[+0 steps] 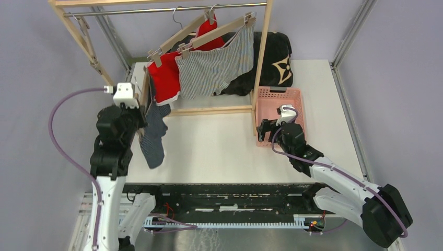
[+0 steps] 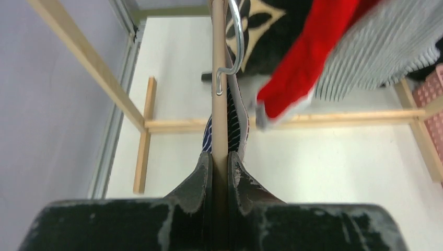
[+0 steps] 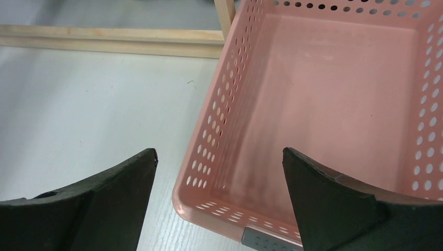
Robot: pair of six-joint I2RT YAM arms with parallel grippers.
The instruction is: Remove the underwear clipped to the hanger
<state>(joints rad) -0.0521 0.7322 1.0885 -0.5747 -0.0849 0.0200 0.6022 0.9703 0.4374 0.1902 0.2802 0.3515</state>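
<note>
The left gripper (image 2: 220,157) is clamped tight on the bar of a light wooden clip hanger (image 2: 218,78). The dark navy pale-striped underwear (image 1: 153,138) dangles from it at the table's 9 o'clock, apparently clipped on. The plain red pair (image 1: 164,78) and the grey-and-white pinstriped pair (image 1: 217,65) hang at 12 o'clock. The right gripper (image 3: 219,151) gapes wide, holding nothing, over the pink perforated plastic basket (image 3: 334,94) at 3 o'clock.
</note>
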